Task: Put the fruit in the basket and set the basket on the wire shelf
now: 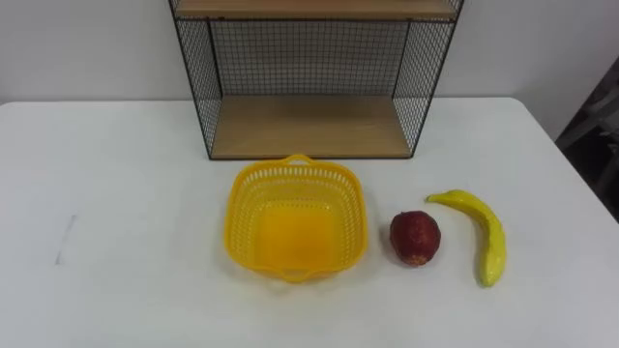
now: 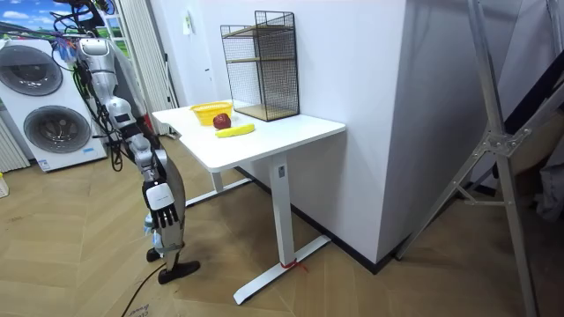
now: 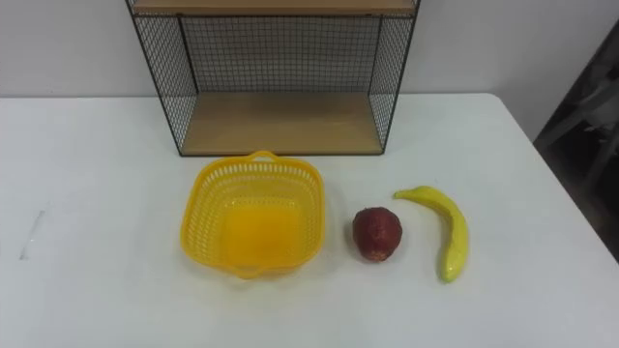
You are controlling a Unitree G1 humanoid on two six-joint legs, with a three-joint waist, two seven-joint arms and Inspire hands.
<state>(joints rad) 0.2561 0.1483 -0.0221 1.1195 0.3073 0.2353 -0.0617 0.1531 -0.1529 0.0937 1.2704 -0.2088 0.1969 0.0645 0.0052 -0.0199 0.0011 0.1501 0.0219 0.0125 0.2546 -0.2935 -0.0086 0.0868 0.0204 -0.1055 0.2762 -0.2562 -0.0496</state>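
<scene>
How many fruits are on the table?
2. A dark red fruit lies just right of the yellow basket; a banana lies right of that fruit. The basket is empty; none seems hidden.

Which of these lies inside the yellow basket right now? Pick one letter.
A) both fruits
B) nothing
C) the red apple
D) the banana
B: the yellow basket shows only its own bare bottom. The red apple and the banana both lie on the white table to the basket's right.
</scene>
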